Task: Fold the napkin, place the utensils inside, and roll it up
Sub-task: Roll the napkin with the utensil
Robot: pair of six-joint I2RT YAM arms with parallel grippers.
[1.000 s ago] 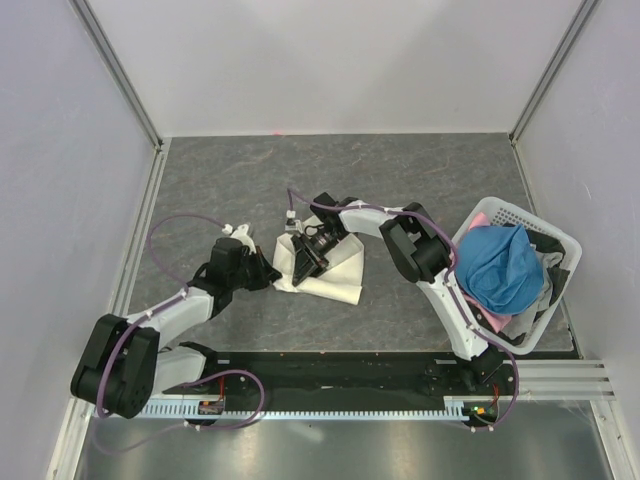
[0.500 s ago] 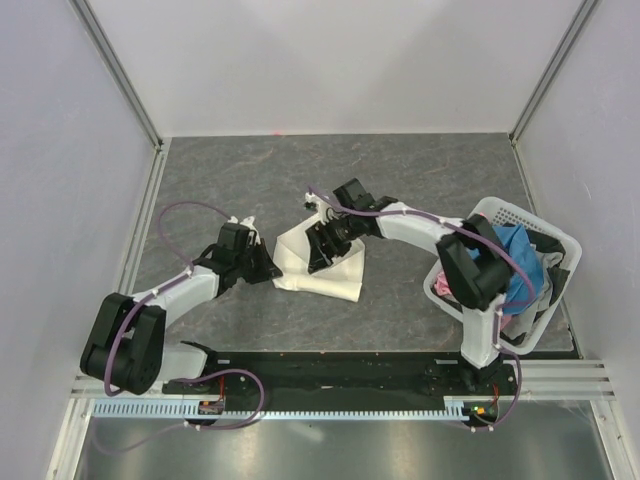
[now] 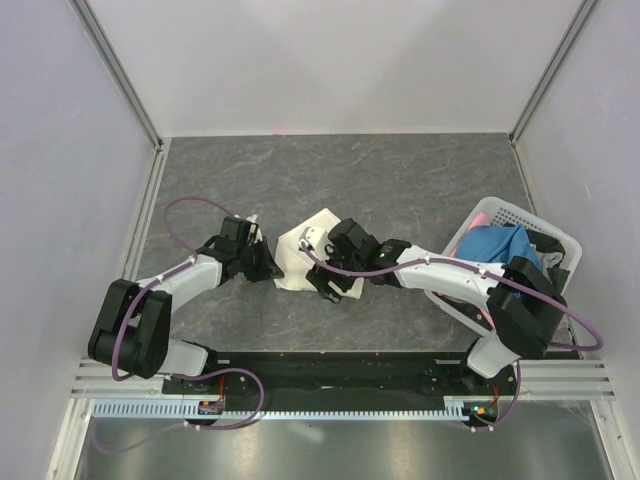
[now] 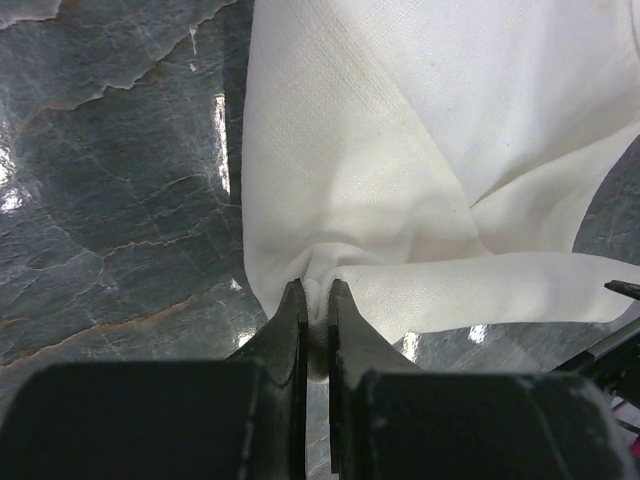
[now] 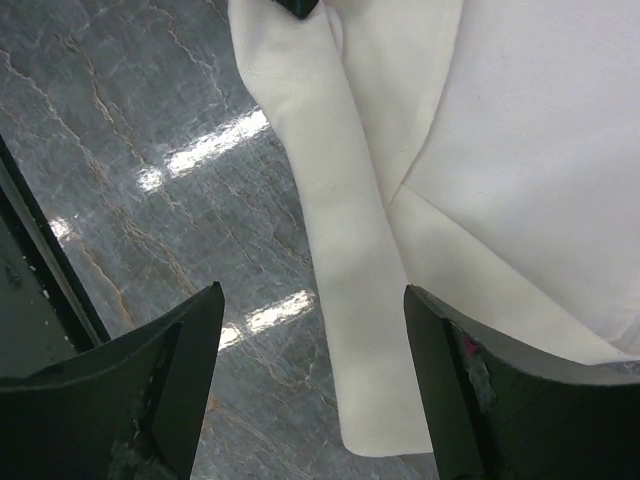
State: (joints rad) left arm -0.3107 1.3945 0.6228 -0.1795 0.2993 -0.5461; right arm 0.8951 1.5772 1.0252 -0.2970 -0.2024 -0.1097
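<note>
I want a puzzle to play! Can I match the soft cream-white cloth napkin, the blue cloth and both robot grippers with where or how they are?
1 soft cream-white cloth napkin
2 crumpled blue cloth
3 left gripper
4 right gripper

a open
b in the white plastic basket
c on the grey stone-look table
d shut on the napkin

Pairs: 1-c, 2-b, 3-d, 4-a

**A:** so where's the napkin [image 3: 300, 248] at?

**B:** just 8 o'clock of the centre of the table [image 3: 420, 180]. Plain cream-white cloth, folded over itself in overlapping layers, mostly flat, with its 9 o'clock corner bunched into a small pucker.
</note>
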